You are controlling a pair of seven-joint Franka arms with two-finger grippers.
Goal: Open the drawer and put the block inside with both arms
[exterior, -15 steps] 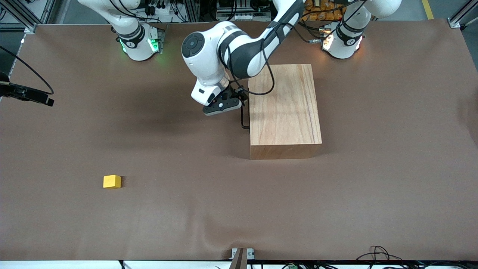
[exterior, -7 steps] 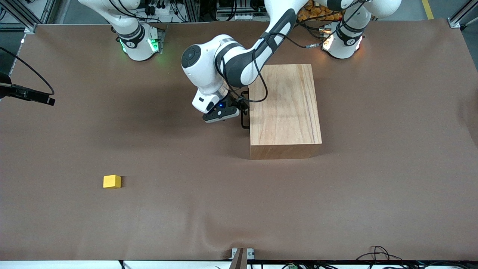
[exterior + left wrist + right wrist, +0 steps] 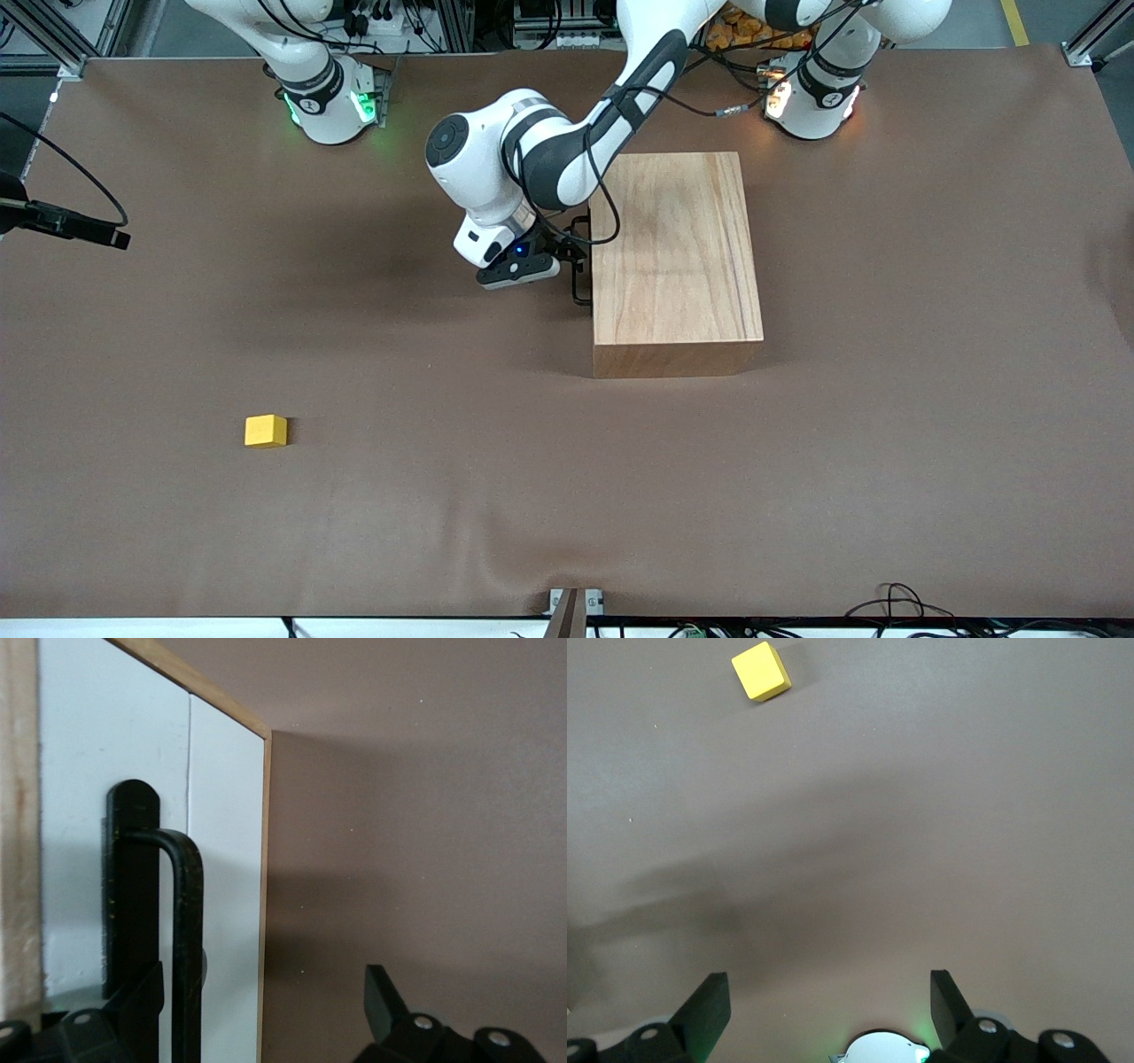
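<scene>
The light-wood box (image 3: 678, 257) stands mid-table with its drawer shut; the white front panel (image 3: 221, 815) faces the right arm's end. My left gripper (image 3: 567, 259) is open at the black loop handle (image 3: 580, 288). In the left wrist view the handle (image 3: 184, 930) lies between the fingers (image 3: 385, 1001), close to one of them, and nothing is gripped. The yellow block (image 3: 266, 431) lies on the table toward the right arm's end, nearer the front camera than the box. My right gripper (image 3: 828, 1001) is open and empty, high over the table, with the block (image 3: 761, 671) far below it.
The brown table cover (image 3: 443, 514) stretches all round the box and block. My black right gripper (image 3: 66, 223) juts in at the right arm's end of the table. Cables (image 3: 895, 602) lie at the table's near edge.
My left gripper has moved a little lower and closer along the drawer handle, and the left arm's elbow has shifted. The box, the block and the right arm have not moved.
</scene>
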